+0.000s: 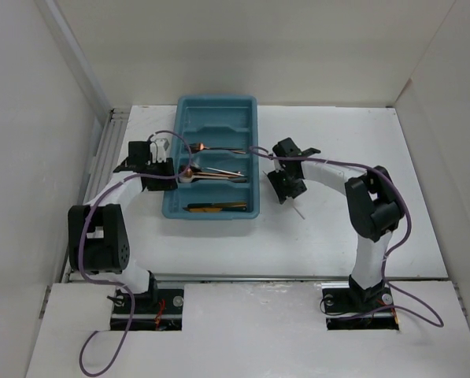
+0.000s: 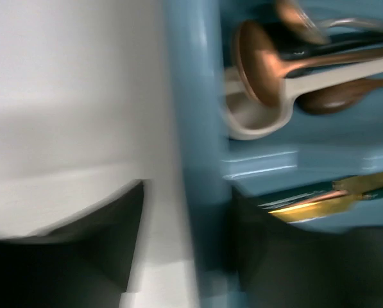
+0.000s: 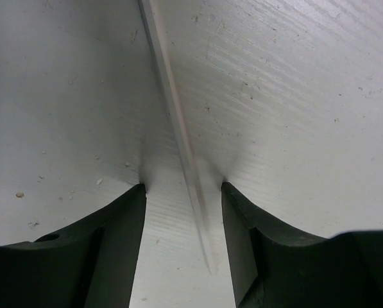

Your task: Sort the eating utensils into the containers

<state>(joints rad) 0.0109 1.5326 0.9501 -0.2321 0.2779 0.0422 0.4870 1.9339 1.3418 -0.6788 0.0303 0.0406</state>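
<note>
The teal-blue tray (image 1: 250, 169) lies left of the table's middle, its containers running crosswise. They hold a copper spoon (image 2: 262, 67), a pale silver spoon (image 2: 258, 119), a dark spoon (image 2: 335, 96) and a gold utensil (image 2: 319, 202). My left gripper (image 2: 188, 192) is open astride the tray's left rim (image 2: 201, 128), one finger over the table and one inside the tray; that view is blurred. My right gripper (image 3: 183, 189) is open just right of the tray, its fingertips down at the table on either side of a thin silver chopstick (image 3: 175, 109).
White walls enclose the table (image 1: 353, 236) on three sides. A slatted rail (image 1: 102, 153) runs along the left edge. Purple cables (image 1: 337, 164) loop over both arms. The right arm's elbow (image 1: 372, 205) stands at the right.
</note>
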